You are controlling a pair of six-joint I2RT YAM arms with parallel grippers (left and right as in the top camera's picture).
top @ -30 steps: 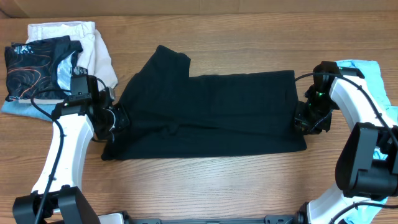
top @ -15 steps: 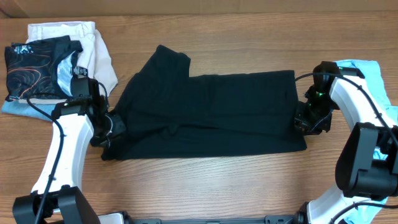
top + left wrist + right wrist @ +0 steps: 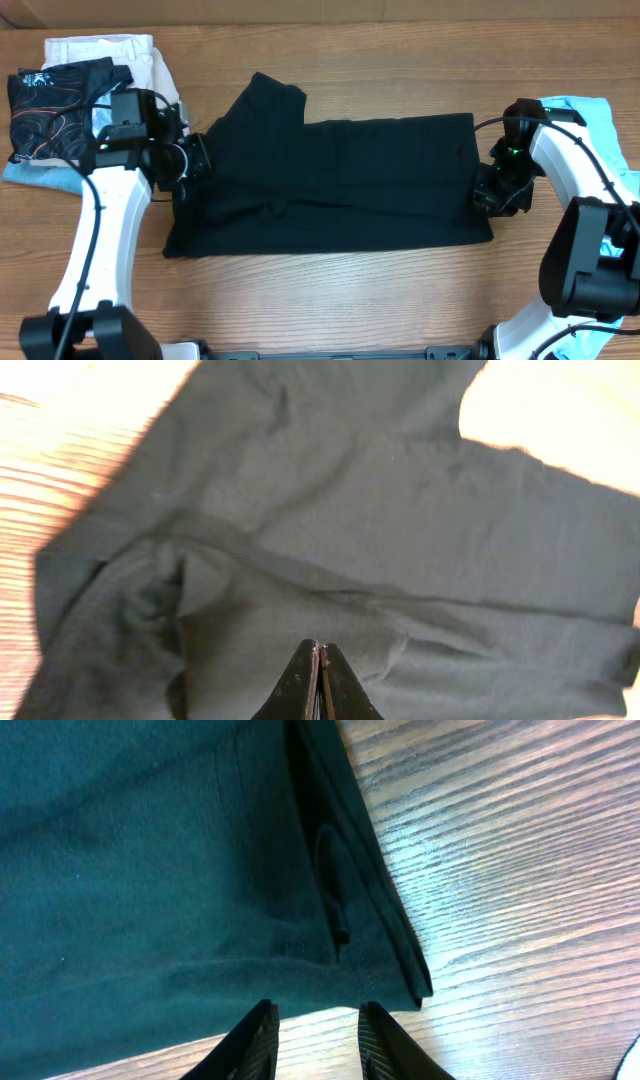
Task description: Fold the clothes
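Left fingers [image 3: 303,688] pinched shut, empty, lifted off near-left corner of black T-shirt toward far-left edge; regrasp needed. My right fingers [image 3: 252,1038] spread, unmoved at right hem.

Wood-grain table [image 3: 330,300], pale tan strip [image 3: 300,8] along its far edge

I can read no words, numbers or signs anywhere I look. The only thing close to it is a small white mark [image 3: 35,78] on the dark swirly cloth [image 3: 60,120] by the far left corner of the desk [image 3: 330,290]. It is too tiny and fuzzy for me to read.
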